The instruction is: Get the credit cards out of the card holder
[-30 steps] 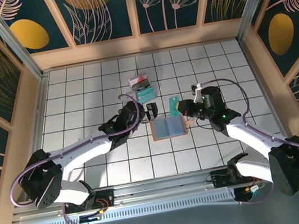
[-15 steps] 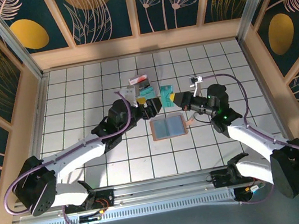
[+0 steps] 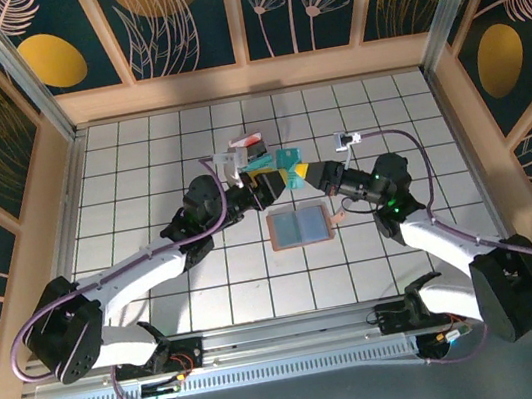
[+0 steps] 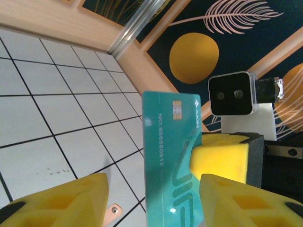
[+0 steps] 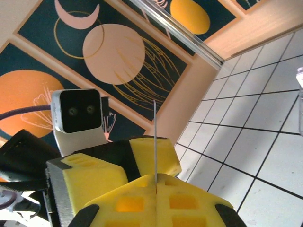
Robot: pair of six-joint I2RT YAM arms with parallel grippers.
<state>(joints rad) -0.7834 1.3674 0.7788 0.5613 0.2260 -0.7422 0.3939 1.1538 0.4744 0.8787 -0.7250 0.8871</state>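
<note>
bright, even overhead light; soft shadows on the white table (image 3: 140, 169). left wrist view: near yellow pads (image 4: 57, 198) blurred, small glint on the teal card (image 4: 168, 156).

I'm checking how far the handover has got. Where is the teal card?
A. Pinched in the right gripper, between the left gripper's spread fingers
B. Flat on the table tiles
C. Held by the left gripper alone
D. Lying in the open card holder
A: the teal card stands pinched in the right gripper, with the left gripper open around it, not yet closed; the card holder lies open, apart from it.
</note>
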